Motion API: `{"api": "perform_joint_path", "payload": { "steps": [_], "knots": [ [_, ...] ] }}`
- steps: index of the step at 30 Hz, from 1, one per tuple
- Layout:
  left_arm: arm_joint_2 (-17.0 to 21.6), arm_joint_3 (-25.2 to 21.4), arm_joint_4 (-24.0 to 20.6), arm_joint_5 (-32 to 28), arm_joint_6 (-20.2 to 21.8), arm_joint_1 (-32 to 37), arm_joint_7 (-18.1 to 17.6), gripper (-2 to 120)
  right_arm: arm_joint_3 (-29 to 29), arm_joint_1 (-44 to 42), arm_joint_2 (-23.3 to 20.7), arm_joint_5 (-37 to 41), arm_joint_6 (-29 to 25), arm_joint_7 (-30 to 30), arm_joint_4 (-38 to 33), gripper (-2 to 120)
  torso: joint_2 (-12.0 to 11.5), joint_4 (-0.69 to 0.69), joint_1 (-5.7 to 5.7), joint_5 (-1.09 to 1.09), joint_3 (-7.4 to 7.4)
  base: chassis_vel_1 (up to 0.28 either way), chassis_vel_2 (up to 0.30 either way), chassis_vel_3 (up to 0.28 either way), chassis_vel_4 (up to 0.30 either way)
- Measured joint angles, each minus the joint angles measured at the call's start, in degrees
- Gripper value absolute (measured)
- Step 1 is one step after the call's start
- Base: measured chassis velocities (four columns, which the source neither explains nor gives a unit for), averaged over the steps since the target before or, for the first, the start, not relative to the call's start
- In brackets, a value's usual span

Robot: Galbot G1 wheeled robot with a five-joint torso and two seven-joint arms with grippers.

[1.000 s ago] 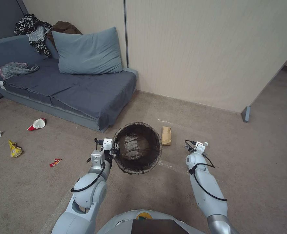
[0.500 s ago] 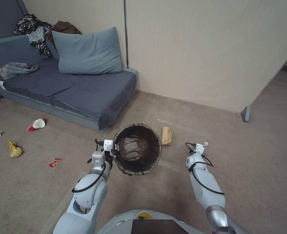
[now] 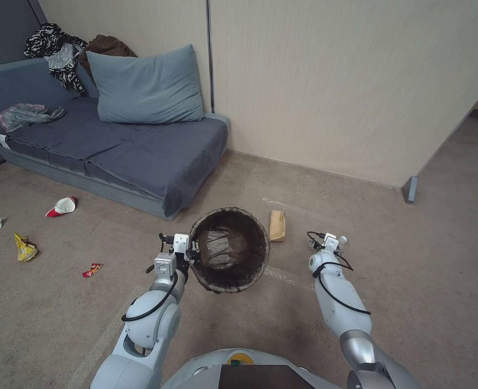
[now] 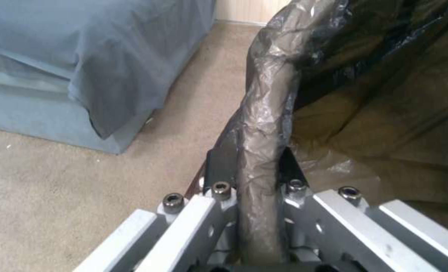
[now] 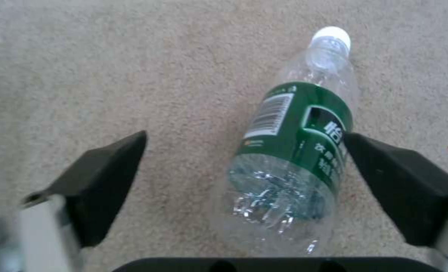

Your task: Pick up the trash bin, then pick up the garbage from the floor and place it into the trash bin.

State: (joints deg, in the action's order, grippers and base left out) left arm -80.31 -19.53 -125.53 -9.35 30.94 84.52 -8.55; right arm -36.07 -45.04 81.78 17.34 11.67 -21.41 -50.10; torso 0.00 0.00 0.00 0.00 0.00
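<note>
Grey sofa (image 3: pixel 114 146) behind trash bin (image 3: pixel 229 249), left gripper (image 4: pixel 251 170) clamping its rim, right gripper (image 5: pixel 244 170) spread around bottle (image 5: pixel 289 158)

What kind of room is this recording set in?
Probably a home living room, or a mock-up of one: a grey sofa with a pillow and heaped clothes stands against a panelled wall, on beige carpet strewn with litter such as a snack wrapper.

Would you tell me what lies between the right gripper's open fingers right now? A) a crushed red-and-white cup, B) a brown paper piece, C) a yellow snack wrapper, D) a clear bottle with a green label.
D: in the right wrist view the clear bottle lies on the carpet between the spread fingers of the right gripper, not yet clamped.
</note>
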Motion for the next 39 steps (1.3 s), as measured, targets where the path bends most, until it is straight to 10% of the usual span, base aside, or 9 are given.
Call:
{"api": "perform_joint_path", "payload": {
  "steps": [20, 39],
  "knots": [
    [0.05, -0.22, -0.73, 0.17, -0.2, 0.49, -0.02, 3, -0.75, 2.65, -1.4, -2.08, -3.39, 1.98, 7.32, 22, 0.0, 0.0, 0.0, 0.0, 0.0, 0.0, 0.0, 0.0, 0.0],
    [0.09, -0.18, -0.55, -0.24, -0.2, 0.19, -0.09, 3, -0.66, -2.47, -1.37, -4.19, -5.8, 2.0, -2.35, 19, 0.0, 0.0, 0.0, 0.01, 0.0, 0.0, 0.0, 0.0, 0.0]
  ]
}}
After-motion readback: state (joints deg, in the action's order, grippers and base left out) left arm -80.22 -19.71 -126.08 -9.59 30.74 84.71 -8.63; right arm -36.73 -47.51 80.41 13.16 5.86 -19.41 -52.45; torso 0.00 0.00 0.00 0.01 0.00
